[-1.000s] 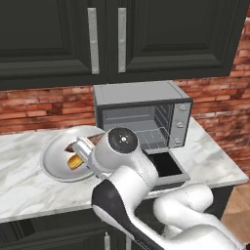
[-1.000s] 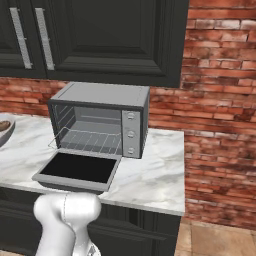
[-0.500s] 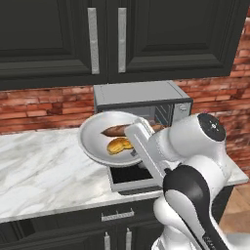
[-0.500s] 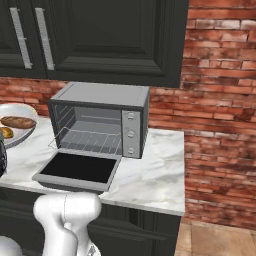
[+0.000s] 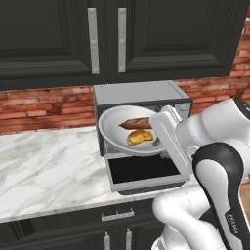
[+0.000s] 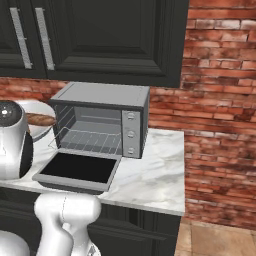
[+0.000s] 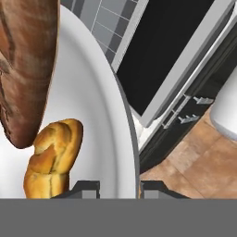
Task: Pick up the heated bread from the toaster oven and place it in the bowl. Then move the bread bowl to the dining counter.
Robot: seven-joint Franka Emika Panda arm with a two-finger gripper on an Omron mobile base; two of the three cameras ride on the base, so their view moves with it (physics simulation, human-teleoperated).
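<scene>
Marble counter (image 5: 44,166) backed by brick carries the oven (image 5: 139,97), whose door (image 5: 141,171) hangs open at 6 o'clock of its box. That door and the oven's front are the nearest hazards: the bowl (image 5: 114,132) is held in the air right in front of the opening, so a swing that dips or cuts close could knock its rim against them.

The bowl looks tilted in the left base view, and it is carried by one edge only. The gripper (image 7: 119,187) is closed on the rim at the bowl's 3 o'clock, so a jerk could let it pivot or slip.

The baguette (image 5: 135,122) lies near 1 o'clock in the bowl. The bread (image 5: 138,137) sits just below it, loose; a hard tilt could roll either one out.
</scene>
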